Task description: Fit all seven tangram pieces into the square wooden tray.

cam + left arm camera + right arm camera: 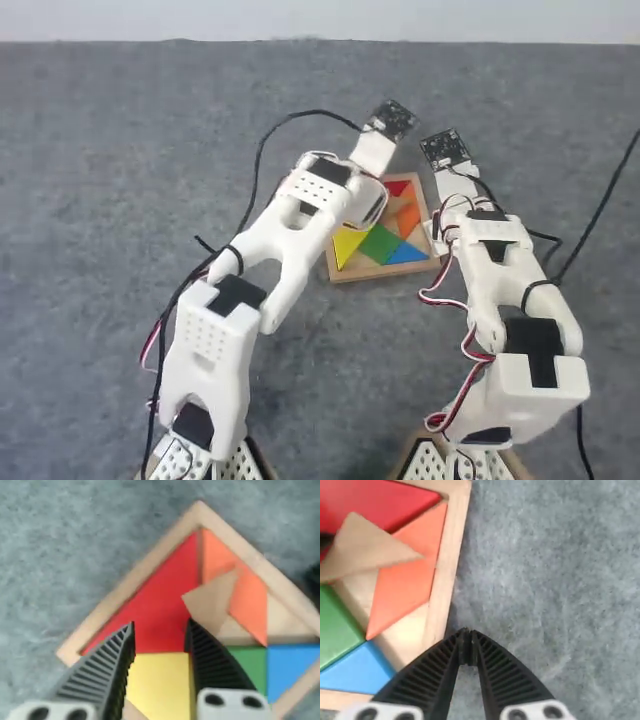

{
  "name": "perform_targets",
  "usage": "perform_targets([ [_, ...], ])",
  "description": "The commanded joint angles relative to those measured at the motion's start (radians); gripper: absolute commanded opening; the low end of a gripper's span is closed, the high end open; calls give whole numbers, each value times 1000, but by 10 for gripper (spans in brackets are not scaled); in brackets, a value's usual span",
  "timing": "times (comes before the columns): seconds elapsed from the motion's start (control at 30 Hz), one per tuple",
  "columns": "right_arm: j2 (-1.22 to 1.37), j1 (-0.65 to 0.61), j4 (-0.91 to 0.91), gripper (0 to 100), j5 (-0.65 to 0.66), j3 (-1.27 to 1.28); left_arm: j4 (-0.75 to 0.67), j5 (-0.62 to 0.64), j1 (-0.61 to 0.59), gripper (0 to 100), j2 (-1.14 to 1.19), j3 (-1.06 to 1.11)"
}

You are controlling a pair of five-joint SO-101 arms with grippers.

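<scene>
The square wooden tray (125, 585) holds a red triangle (155, 590), an orange piece (245, 595), a yellow piece (160, 680), a green piece (250, 660) and a blue piece (292, 665). A plain wood triangle (210, 600) lies loosely over the seam between red and orange, beside a bare patch of tray floor. My left gripper (160, 637) hovers open over the red and yellow pieces, holding nothing. My right gripper (468, 641) is shut and empty over the carpet, just outside the tray rim (451, 570) near the orange piece (402, 587).
Grey carpet (120, 180) covers the whole table around the tray (380, 272). Both arms crowd the tray, the left arm (300, 230) over its left half and the right arm (495, 260) along its right side. Black cables trail beside each arm.
</scene>
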Motion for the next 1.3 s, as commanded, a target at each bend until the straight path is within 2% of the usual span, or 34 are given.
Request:
perform_targets([
  [0.0, -19, -5, 12, 8, -3, -48, 17, -8, 48, 132, -106, 53],
  [0.27, -19, -5, 10, 8, -3, -48, 41, -8, 64, 130, -158, 88],
  [0.43, -19, -5, 8, 8, -3, -48, 14, -8, 60, 130, -285, 156],
  [0.6, -19, -5, 8, 8, -3, -48, -232, 26, 46, 133, -331, 266],
  [0.7, -19, -5, 8, 8, -3, -48, -425, 20, 40, 130, -249, 298],
  [0.8, -19, -5, 8, 8, -3, -48, -525, 20, 38, 130, -153, 269],
  [1.07, -19, -5, 8, 8, -3, -48, -523, 25, 9, 130, -109, 199],
  [1.27, -19, -5, 8, 8, -3, -48, -459, 21, 31, 130, -109, 199],
])
